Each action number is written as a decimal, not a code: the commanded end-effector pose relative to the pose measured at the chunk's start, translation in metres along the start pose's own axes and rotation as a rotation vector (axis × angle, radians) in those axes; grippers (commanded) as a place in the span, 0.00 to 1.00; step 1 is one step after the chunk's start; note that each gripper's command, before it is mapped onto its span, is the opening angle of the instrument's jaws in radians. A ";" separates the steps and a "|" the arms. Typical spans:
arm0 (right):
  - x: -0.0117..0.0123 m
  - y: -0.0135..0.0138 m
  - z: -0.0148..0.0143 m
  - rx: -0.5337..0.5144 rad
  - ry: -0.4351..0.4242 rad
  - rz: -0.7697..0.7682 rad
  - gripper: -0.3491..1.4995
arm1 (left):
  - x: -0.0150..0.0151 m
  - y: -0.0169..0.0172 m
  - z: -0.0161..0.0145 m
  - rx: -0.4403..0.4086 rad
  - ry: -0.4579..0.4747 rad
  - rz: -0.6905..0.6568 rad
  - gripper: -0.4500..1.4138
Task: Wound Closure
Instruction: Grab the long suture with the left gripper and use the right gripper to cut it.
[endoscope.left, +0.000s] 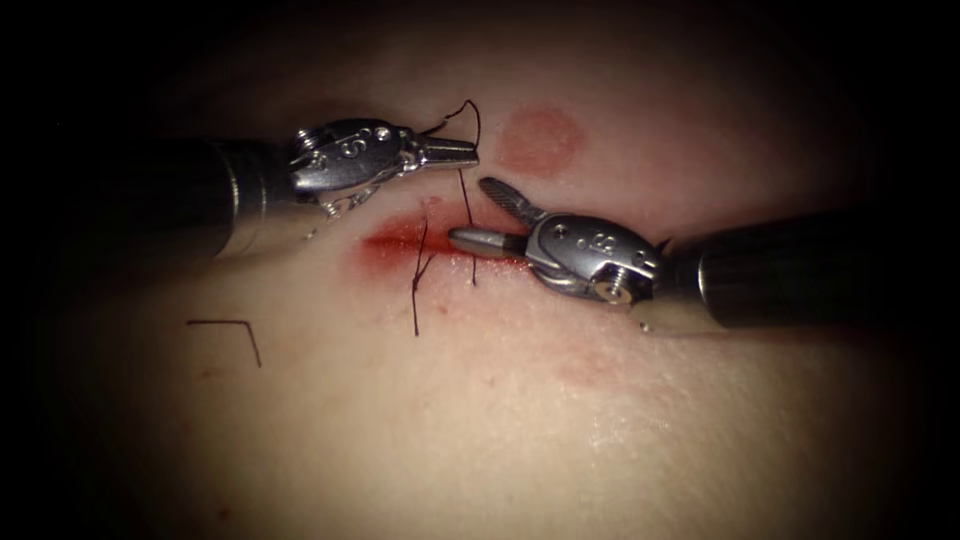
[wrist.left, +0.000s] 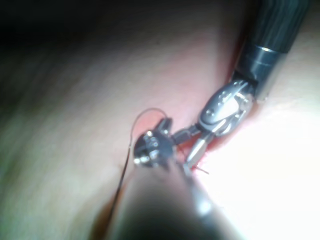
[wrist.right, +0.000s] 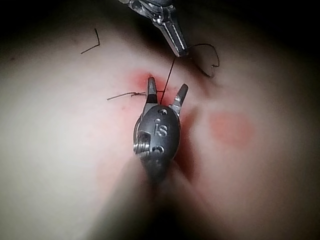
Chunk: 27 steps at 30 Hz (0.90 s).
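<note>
The cut (endoscope.left: 395, 240) lies red across the tissue (endoscope.left: 480, 420). My left tool (endoscope.left: 470, 153) is above the cut, jaws shut on the thread (endoscope.left: 465, 195). A short loop of that thread (endoscope.left: 468, 108) curls above its tip. From the jaws the strand runs down into the right part of the cut. My right tool (endoscope.left: 478, 215) comes in from the right, jaws open, with the strand between them and nothing held. The right wrist view shows the strand (wrist.right: 169, 75) between the open jaws (wrist.right: 167, 85), under the left tool (wrist.right: 172, 35). I see no needle.
An earlier stitch's thread tails (endoscope.left: 417, 290) cross the cut left of the held strand. A loose bent piece of thread (endoscope.left: 235, 330) lies on the tissue at the lower left. A round red mark (endoscope.left: 540, 140) sits above the right tool.
</note>
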<state>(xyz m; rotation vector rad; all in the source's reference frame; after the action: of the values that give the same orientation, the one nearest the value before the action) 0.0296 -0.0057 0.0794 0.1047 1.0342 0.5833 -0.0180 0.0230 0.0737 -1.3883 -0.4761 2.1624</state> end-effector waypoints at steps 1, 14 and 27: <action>-0.0009 -0.0007 0.0016 0.014 -0.005 0.006 0.99 | -0.0002 -0.0002 0.0008 0.000 0.000 0.000 0.00; -0.0009 0.0002 0.0057 0.018 -0.016 0.016 0.99 | 0.0002 0.0010 0.0013 0.000 0.001 0.008 0.00; -0.0018 0.0002 0.0075 0.026 -0.026 0.005 0.99 | 0.0013 0.0011 0.0009 -0.002 0.009 0.008 0.00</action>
<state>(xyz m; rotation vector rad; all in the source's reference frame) 0.0346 -0.0047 0.0842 0.1351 1.0158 0.5721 -0.0190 0.0229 0.0719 -1.4011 -0.4700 2.1630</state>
